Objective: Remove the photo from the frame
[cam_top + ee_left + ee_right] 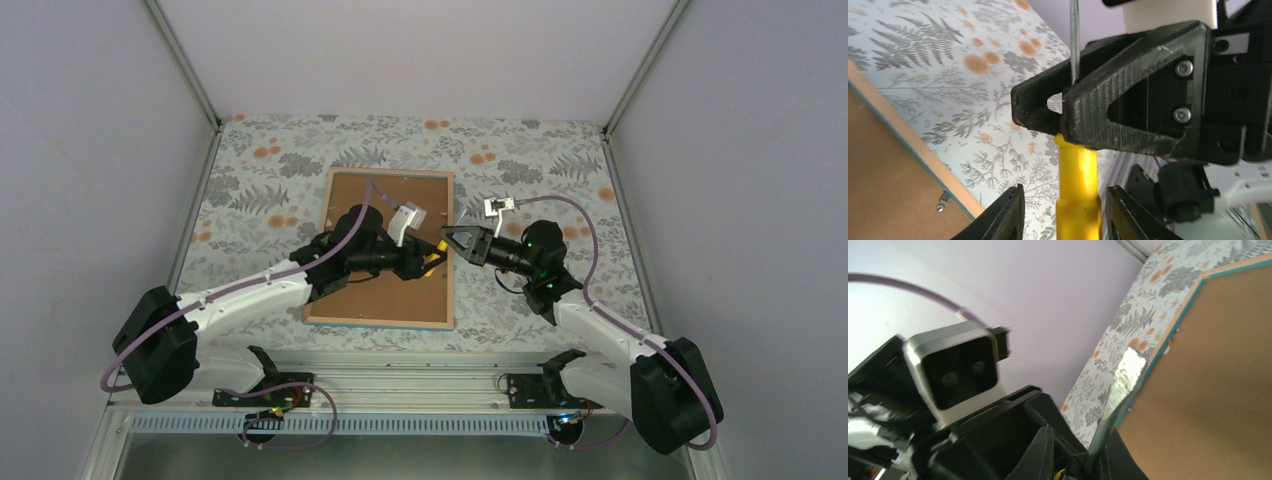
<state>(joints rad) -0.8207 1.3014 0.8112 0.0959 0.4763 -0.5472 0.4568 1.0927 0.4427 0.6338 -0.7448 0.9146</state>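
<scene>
The frame [390, 322] lies face down, its light wood rim and turquoise edge [923, 150] around the brown backing board [370, 200]. The photo is hidden under the board. Both grippers meet over the frame's right edge. My right gripper [447, 240] is shut on a yellow-handled tool [1077, 190], gripping where the handle meets the flat metal blade [1120, 385]. My left gripper [1064, 210] is open, with a finger on each side of the yellow handle and gaps between them. The frame's edge [1173, 330] also shows in the right wrist view.
A small metal clip [943, 201] sits on the backing board near the frame's rim. The floral tablecloth [540, 160] covers the table. Grey walls stand on three sides, with metal posts at the back corners.
</scene>
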